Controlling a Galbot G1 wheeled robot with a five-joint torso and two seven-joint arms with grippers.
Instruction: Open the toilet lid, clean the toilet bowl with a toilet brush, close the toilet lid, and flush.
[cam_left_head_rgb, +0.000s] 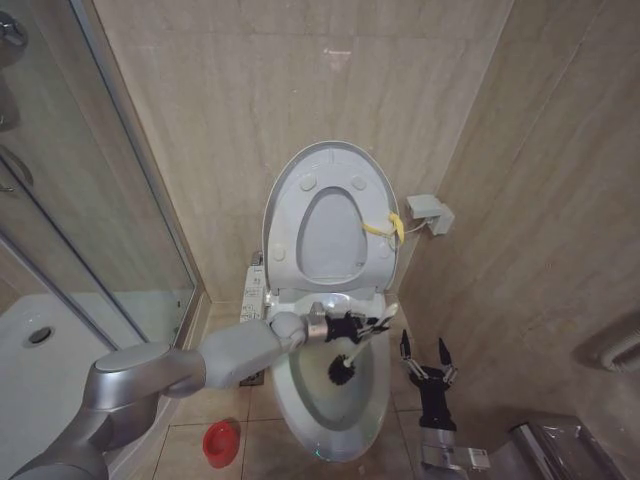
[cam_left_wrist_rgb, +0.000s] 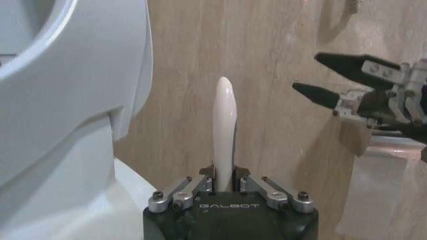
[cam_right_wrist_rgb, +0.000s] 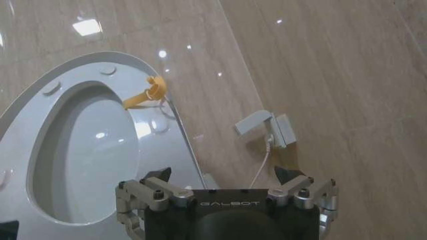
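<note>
With the toilet lid (cam_left_head_rgb: 330, 215) up at 12 o'clock, the left gripper (cam_left_head_rgb: 368, 326) clamps the toilet brush (cam_left_head_rgb: 345, 366) to scrub the toilet bowl (cam_left_head_rgb: 335, 400), while the right gripper (cam_left_head_rgb: 427, 352) waits wide open at 3 o'clock.

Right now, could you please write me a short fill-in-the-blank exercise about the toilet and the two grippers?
1. The toilet lid stands ____ against the wall.
2. The toilet brush is held by the ____ gripper.
3. Its black bristle head is inside the toilet ____.
4. The right gripper, beside the toilet, has its fingers ____.

Missing words: raised; left; bowl; open
</note>
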